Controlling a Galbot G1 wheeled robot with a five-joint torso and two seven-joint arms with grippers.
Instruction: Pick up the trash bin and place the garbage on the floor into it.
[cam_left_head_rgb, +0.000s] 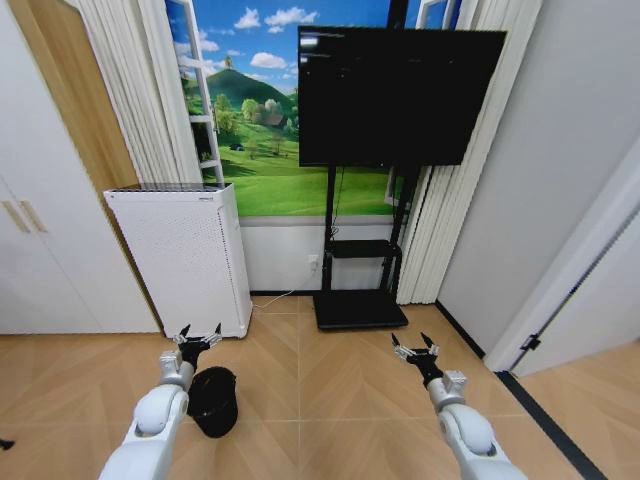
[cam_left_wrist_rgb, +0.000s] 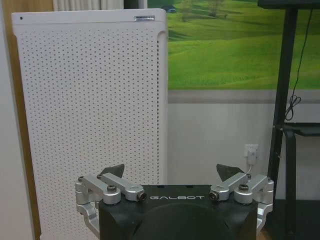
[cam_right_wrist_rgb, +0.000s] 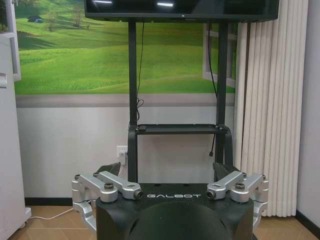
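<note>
- Trash bin (cam_left_head_rgb: 213, 400), black mesh, stands on the wood floor just beside the left arm, in front of the white perforated appliance (cam_left_head_rgb: 185, 255).
- Left gripper (cam_left_head_rgb: 199, 336) held above it, fingers spread, empty.
- Right gripper (cam_left_head_rgb: 414, 347) raised toward the TV stand (cam_left_head_rgb: 360, 290), fingers spread, empty.

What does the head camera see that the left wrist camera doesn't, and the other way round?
The head view takes in the trash bin on the wood floor just beside the left arm, the right gripper held out open over the floor, and the whole dark TV screen. The left wrist view only gives a closer look at the wall socket with a plug in it. Both show the left gripper, open and holding nothing, the tall white perforated appliance, the green meadow mural and the black TV stand.
</note>
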